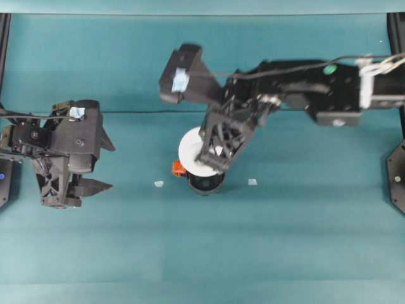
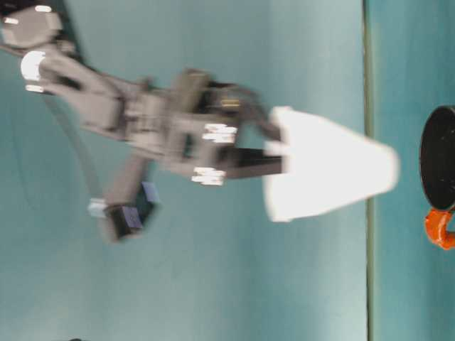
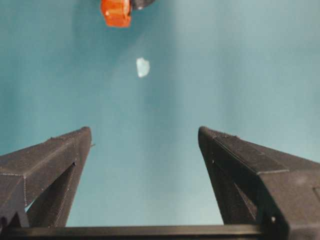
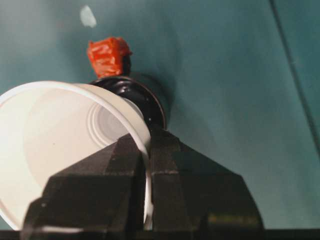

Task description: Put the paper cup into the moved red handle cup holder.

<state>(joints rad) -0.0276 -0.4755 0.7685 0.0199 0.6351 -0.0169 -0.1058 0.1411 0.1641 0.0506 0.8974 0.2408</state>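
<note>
Pinching the paper cup (image 4: 60, 150) by its rim with my right gripper (image 4: 147, 165), one finger inside, one outside | cup hangs over the red handle cup holder (image 1: 205, 183), not in it, handle toward my left | left gripper (image 3: 145, 140) spread wide, nothing in it, off to the side

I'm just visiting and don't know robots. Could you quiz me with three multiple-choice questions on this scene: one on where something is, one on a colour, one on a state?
1. Where is the paper cup?
A. Above the red handle cup holder, not yet in it
B. Lying on the table
C. In the left claw

2. What colour is the holder's handle?
A. Blue
B. Orange-red
C. White

3. What state is the left claw in?
A. Shut on the cup
B. Shut on nothing
C. Open, nothing between its fingers

Answers: 1 A, the right claw pinches its rim above the holder. 2 B, plainly orange-red. 3 C, fingers spread over bare table.
</note>
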